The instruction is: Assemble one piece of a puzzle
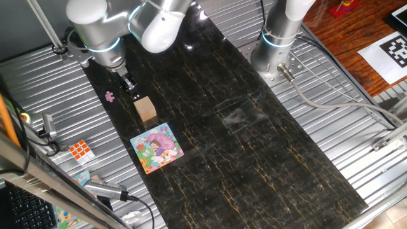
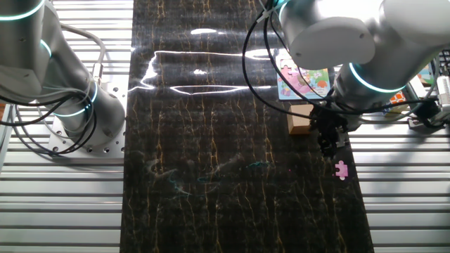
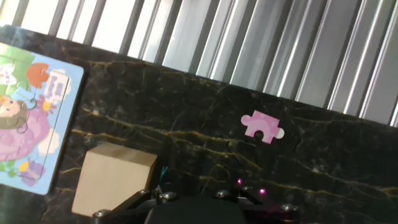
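Observation:
The piece [image 1: 110,97] is a tiny pink flat shape lying on the dark marbled mat near its left edge; it also shows as the piece [image 2: 342,169] and the piece [image 3: 263,126]. My gripper [image 1: 130,86] hangs just above the mat between the piece and a tan wooden block [image 1: 145,109], holding nothing. From the other side the gripper [image 2: 329,144] sits a little short of the piece. The puzzle [image 1: 157,147], a light-blue-edged cartoon board, lies beyond the block. In the hand view only the gripper's dark body [image 3: 186,211] shows, so the fingertips are hidden.
An orange-and-white Rubik's cube [image 1: 81,151] rests on the ribbed metal table left of the mat. A second arm's base [image 1: 276,54] stands at the back right. The tan block [image 3: 115,183] is close beside the hand, with the puzzle [image 3: 28,118] left of it.

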`<state>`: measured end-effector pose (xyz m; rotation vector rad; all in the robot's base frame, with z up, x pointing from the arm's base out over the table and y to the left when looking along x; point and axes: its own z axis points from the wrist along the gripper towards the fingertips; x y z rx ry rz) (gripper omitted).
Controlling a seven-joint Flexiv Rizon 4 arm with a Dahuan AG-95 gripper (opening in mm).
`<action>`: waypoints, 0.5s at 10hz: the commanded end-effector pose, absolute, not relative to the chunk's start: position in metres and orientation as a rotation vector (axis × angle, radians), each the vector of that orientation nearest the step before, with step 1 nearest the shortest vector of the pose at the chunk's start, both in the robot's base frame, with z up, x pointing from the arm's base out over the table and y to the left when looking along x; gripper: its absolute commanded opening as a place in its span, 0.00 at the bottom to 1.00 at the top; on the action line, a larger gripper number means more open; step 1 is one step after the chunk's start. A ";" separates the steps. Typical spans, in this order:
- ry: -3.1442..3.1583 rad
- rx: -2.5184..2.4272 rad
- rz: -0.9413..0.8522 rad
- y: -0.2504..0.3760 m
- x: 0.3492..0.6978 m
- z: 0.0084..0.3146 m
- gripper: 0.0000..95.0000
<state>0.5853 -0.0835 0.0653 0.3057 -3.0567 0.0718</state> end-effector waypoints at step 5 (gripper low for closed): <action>-3.101 0.422 0.076 -0.094 0.591 0.063 0.60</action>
